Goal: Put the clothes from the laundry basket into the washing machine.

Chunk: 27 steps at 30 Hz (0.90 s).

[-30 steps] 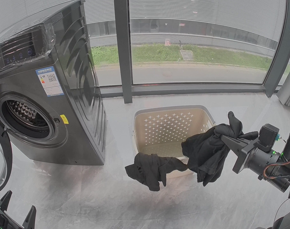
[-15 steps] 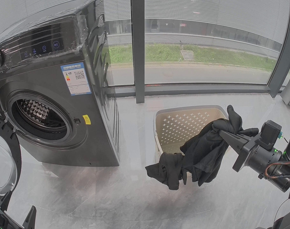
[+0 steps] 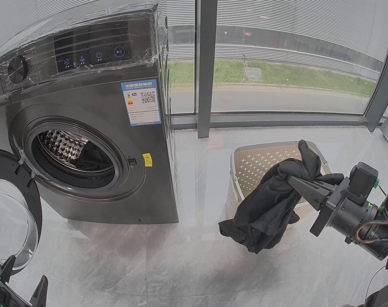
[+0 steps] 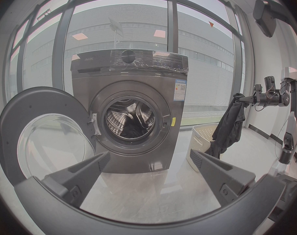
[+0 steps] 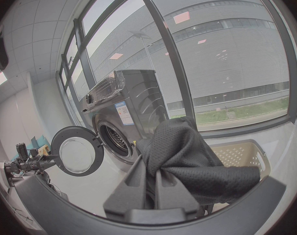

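Cloth is hanging from my right gripper (image 3: 294,180), whose fingers are pressing together on a bunched fold of the black garment (image 3: 264,209). A second ago its trailing end was dragging over the front rim of the laundry basket (image 3: 270,146). Now it is dangling free in one clump just outside that rim, so the lift is looking finished. My head view has been swinging too, and the washing machine (image 3: 96,103) is sitting nearer the middle of it. I am judging that I am turning to carry this piece to the drum. I cannot tell whether the lowest fold is clearing the floor (image 3: 160,261).

My left gripper (image 4: 149,154) is waiting low near the open door (image 3: 10,209), fingers spread and holding nothing.

The garment is showing a fine mesh knit, limp and heavy-draping. The basket is cream plastic, its walls pierced with small star shapes. The machine is dark grey metal, with clear film crinkling over its control panel. Its round drum (image 3: 68,143) is glinting with dimpled steel, and some dark clothing (image 3: 93,158) is already lying inside. The floor is glossy, grey and marble-veined.
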### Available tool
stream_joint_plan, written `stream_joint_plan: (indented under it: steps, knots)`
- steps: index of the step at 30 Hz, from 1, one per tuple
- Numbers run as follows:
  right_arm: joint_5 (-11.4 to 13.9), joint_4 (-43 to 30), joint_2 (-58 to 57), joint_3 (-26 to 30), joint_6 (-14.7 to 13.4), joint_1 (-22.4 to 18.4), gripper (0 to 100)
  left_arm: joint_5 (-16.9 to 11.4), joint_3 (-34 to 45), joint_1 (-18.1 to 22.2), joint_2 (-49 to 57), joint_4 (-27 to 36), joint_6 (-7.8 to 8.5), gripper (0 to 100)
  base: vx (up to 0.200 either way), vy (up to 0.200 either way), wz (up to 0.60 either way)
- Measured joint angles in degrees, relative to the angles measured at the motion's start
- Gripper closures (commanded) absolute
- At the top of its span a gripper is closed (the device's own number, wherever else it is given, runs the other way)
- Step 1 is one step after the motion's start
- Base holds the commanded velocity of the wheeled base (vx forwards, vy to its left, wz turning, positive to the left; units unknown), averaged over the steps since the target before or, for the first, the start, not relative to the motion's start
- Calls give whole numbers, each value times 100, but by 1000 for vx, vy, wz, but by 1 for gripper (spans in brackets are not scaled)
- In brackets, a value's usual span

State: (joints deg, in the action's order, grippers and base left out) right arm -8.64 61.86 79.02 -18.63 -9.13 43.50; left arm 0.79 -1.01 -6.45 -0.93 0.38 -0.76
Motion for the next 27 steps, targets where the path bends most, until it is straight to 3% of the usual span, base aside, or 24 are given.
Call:
stream_joint_plan:
  steps: [10, 16, 27]
  knots:
    - [-5, -39, 17, 41, -1, -45, 100, -4, 0, 1, -1, -5, -2, 0, -200, 0, 0]
    - [-2, -41, 20, 55, -1, -54, 100, -1, 0, 1, -1, -9, 0, 0, 0, 0, 0]
    - [-5, -16, 30, 50, -1, -50, 100, -1, 0, -5, -1, -5, -2, 0, 0, 200, 0]
